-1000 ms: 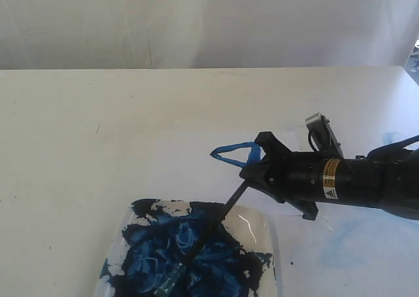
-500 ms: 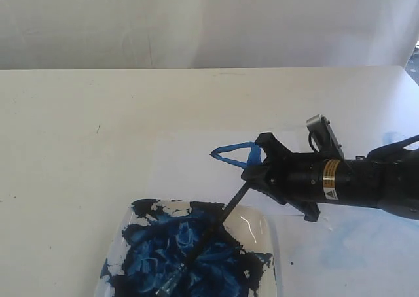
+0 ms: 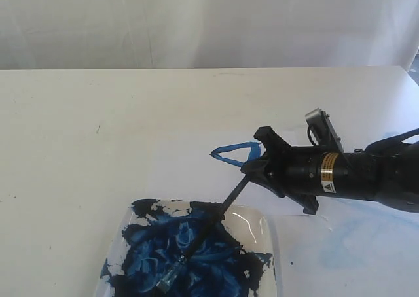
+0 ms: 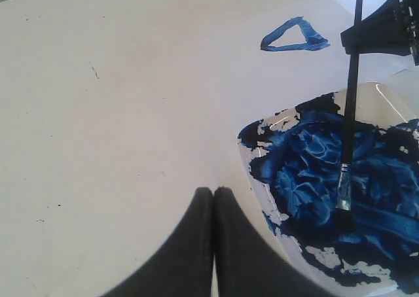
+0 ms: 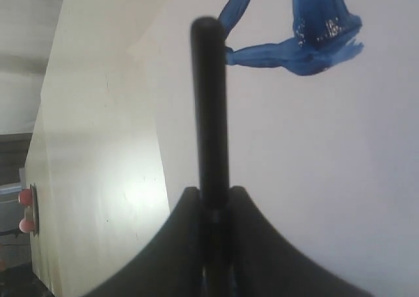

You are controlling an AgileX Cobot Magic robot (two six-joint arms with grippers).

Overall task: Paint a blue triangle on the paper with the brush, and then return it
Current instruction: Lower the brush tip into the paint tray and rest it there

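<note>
Not much changed: our right jaws stay clamped on the brush [image 3: 211, 220], lifted a touch, bristles still in the tray [image 3: 270, 239] paint. The blue triangle [image 3: 236, 154] looks finished just beyond the tray, so we reckon only letting go remains.

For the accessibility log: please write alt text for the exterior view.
The right claw grips the brush by its handle, tip angled down into the tray of blue paint. A blue triangle sits on the paper just beyond the claw.
</note>
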